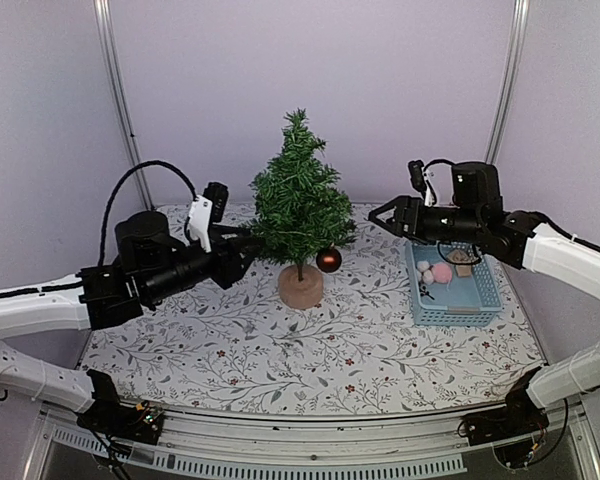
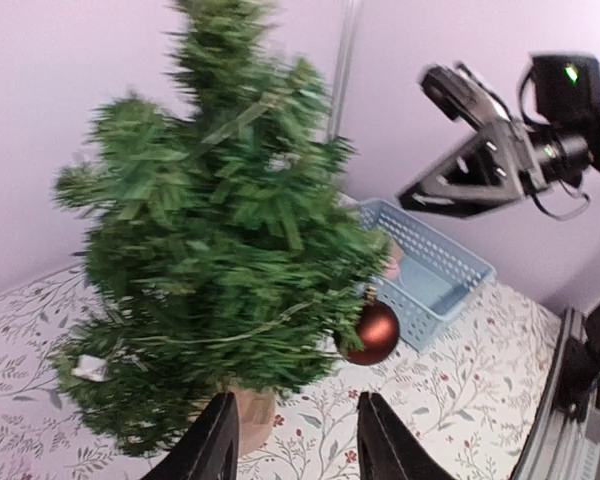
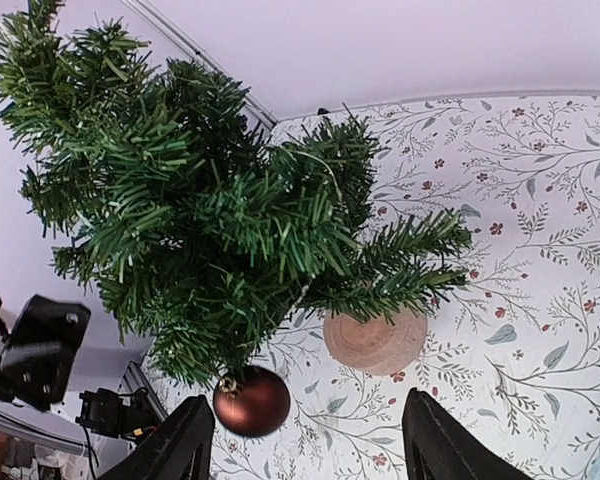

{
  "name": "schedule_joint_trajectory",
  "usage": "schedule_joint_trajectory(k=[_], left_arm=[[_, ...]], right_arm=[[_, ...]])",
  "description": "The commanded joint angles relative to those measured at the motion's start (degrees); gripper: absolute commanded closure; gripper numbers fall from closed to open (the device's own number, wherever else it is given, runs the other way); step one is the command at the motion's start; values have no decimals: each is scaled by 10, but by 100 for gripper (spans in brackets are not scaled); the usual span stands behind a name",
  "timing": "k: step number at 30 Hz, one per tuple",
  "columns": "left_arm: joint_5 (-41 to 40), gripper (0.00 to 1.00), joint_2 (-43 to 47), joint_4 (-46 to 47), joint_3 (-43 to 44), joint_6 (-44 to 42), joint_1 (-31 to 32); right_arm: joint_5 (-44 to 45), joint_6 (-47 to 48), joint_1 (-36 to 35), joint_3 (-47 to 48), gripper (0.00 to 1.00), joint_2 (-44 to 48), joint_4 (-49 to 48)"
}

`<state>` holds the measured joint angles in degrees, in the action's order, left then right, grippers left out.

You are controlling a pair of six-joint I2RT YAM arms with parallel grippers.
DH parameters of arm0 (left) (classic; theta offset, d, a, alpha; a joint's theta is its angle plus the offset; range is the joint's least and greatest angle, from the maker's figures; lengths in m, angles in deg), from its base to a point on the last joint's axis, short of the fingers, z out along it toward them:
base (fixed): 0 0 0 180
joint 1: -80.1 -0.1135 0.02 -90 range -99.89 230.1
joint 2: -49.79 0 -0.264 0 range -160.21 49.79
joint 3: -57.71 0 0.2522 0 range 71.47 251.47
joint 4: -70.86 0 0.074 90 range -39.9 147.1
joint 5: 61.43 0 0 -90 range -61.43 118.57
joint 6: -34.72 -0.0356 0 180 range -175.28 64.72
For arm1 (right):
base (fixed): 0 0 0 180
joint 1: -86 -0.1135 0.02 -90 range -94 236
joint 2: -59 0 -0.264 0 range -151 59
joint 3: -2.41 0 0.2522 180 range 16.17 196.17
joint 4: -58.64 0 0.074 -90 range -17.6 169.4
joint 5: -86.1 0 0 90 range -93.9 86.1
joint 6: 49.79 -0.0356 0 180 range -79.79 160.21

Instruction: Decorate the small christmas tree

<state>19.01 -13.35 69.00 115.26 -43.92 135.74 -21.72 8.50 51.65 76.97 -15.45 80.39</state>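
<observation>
Here, your small christmas tree stood upright on the tabletop, a brown bauble hanging from its lower right branches. Your left tool, just left of the tree, and your right tool, to its right, both gaped empty.

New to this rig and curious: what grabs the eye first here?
The tree stands centre on the table, a brown bauble hanging low on its right. The left gripper and right gripper flank it, both open and empty; a blue basket sits at the right.
</observation>
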Motion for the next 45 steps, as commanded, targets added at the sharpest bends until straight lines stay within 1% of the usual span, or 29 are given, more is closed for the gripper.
schedule_joint_trajectory(k=[1, 3, 5, 7, 9, 12, 15, 19, 23, 27, 33, 39, 45], left_arm=[[4, 57, 53, -13, -37, 91, -94], [2, 57, 63, -33, -47, 130, -149], [26, 58, 61, -43, -56, 164, -206], [74, 59, 42, -48, -57, 198, -268], [128, 60, 9, -40, -52, 217, -318], [201, 61, -58, -5, -43, 226, -367], [270, 63, -132, 34, -32, 237, -393], [335, 63, -213, 84, -22, 245, -399], [369, 63, -278, 134, -17, 251, -400], [405, 64, -348, 187, 8, 271, -400], [452, 64, -436, 207, 67, 276, -397], [493, 64, -492, 224, 105, 283, -385], [528, 62, -527, 238, 125, 290, -366]], right_arm=[[-45, 4, 16, -52, 32, 37, 19], [-61, -1, 19, -84, 33, 54, 11], [-76, -12, 21, -111, 33, 61, 1], [-88, -25, 26, -130, 34, 62, -9], [-112, -41, 35, -151, 35, 56, -33], [-140, -73, 38, -174, 37, 37, -71], [-159, -108, 37, -194, 39, 11, -125], [-166, -172, 32, -214, 42, -30, -198], [-134, -206, -3, -196, 44, -75, -238], [-110, -242, -27, -192, 48, -137, -290], [-96, -311, -36, -196, 51, -220, -389], [-94, -320, -48, -131, 52, -297, -412], [-82, -335, -49, -91, 54, -358, -428]])
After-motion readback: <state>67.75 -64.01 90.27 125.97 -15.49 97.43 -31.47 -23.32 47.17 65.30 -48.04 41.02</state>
